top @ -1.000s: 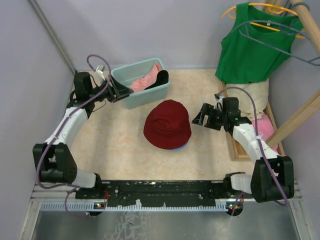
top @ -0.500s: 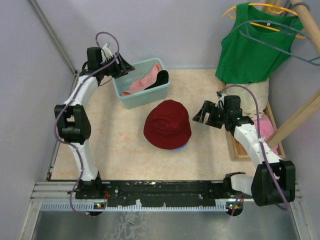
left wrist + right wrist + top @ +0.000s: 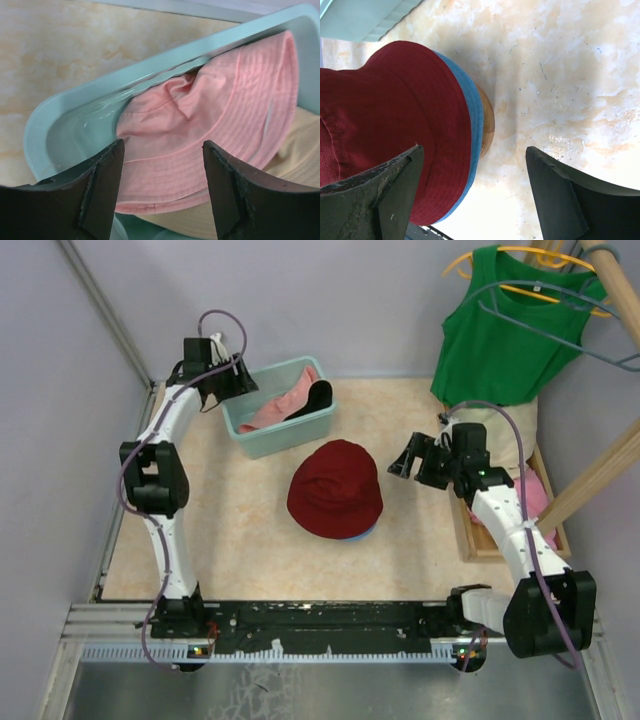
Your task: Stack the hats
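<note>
Left gripper (image 3: pixel 162 144): spread wide, empty, poised over pink hat (image 3: pixel 210 115) lying on beige hat (image 3: pixel 295 160) inside basket (image 3: pixel 60 115). Right gripper (image 3: pixel 472 149): likewise released, beside red hat (image 3: pixel 335 490) stacked on blue hat (image 3: pixel 476 125), in front of basket. Risk: pinching both fabrics together, or snagging basket wall and dragging it.

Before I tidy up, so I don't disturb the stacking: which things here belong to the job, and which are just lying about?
Job: dark red hat; blue hat under it; pink hat; beige hat beneath the pink one.
Lying about: teal basket holding those two; green tank top.
</note>
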Tool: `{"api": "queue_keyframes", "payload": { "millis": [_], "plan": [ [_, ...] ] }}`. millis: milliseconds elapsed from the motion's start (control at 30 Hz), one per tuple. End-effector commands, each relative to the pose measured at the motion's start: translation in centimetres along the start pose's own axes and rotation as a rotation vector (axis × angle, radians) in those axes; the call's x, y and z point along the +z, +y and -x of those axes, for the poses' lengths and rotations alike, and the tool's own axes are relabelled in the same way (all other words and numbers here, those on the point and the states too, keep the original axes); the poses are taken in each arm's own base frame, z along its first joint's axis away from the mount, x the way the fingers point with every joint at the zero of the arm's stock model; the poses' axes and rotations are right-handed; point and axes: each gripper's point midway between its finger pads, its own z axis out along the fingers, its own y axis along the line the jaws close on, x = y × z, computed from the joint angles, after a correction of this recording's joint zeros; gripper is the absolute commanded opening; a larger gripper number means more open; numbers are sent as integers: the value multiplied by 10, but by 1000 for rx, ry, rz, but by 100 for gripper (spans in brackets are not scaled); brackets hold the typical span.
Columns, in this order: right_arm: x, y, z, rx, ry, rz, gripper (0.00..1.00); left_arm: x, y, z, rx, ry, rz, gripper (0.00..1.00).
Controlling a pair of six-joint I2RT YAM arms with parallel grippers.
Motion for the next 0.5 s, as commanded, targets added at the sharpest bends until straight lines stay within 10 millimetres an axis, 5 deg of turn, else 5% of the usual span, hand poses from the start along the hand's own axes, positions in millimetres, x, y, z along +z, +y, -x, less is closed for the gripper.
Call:
{"api": "queue_keyframes", "payload": {
  "millis": [0,267,367,467],
  "plan": [
    [-5,15,24,-30,-62,38,83,-24,59,-32,0,84,221,71],
    [5,17,22,-12,-51,73,82,-71,68,-111,-51,232,239,72],
    [8,17,19,-5,-48,83,83,-85,47,-136,-105,268,138,71],
    [10,15,15,-1,-41,87,82,-94,26,-139,-147,247,55,71]
  ]
}}
